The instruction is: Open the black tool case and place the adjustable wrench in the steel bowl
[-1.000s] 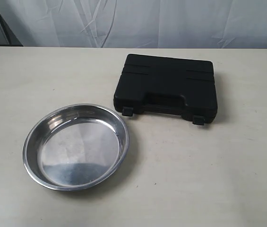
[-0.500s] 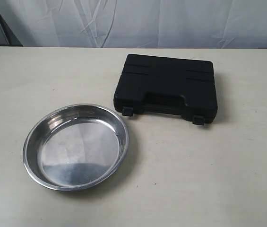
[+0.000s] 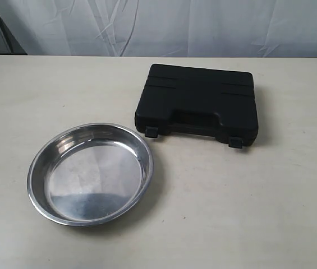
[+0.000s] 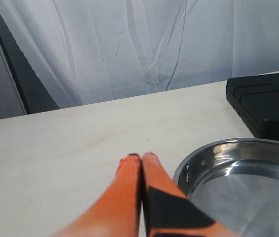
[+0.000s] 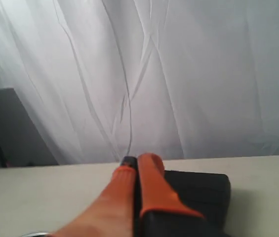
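**Zero change on the table in the last second: nothing done yet**

Nothing on the table moves between the earlier exterior pictures and this one. The black tool case lies flat on the table, lid down, with both latches on its near edge. The steel bowl sits near the case, off its latch-side corner and not touching it, and it's empty. The adjustable wrench isn't visible, so presumably it's inside the closed case.

Neither arm shows in the exterior view. The left gripper has its fingers pressed together on nothing, with the case off beyond the bowl rim. The right gripper is likewise clenched and empty, and it points at the case.

My read: right arm already moving, everything still to do. The latches come first, and the clenched fingers need to spread before any grasp.
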Motion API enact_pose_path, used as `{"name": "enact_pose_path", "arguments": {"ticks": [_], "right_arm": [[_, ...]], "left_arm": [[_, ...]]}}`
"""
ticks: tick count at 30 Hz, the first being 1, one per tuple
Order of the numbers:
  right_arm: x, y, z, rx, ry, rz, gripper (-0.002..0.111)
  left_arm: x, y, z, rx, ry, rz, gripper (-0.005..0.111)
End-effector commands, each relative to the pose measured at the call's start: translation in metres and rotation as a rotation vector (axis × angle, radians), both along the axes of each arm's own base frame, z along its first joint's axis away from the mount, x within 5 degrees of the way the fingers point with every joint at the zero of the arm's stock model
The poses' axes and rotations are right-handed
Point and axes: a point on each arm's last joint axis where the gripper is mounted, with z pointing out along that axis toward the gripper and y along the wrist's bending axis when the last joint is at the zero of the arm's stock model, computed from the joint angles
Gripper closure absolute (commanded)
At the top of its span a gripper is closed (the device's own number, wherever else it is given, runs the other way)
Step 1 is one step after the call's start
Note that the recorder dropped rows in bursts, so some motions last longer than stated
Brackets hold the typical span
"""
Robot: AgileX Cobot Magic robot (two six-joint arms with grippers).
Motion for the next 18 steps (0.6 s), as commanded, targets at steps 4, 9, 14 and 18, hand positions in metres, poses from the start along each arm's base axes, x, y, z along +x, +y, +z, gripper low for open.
{"name": "enact_pose_path", "arguments": {"ticks": [4, 9, 14, 18], "right_arm": [[0.11, 0.017, 0.043, -0.388, 0.369, 0.14, 0.109], [0.21, 0.033, 0.023, -0.524, 0.763, 0.283, 0.109], [0.279, 0.078, -0.039, -0.719, 0.984, 0.502, 0.109], [0.297, 0.121, -0.084, -0.899, 1.015, 0.708, 0.102]], "left_arm": [[0.0, 0.0, 0.001, -0.005, -0.006, -0.004, 0.106], [0.0, 0.0, 0.001, -0.005, -0.004, -0.004, 0.106], [0.0, 0.0, 0.001, -0.005, -0.004, -0.004, 0.106], [0.0, 0.0, 0.001, -0.005, -0.004, -0.004, 0.106]]}}
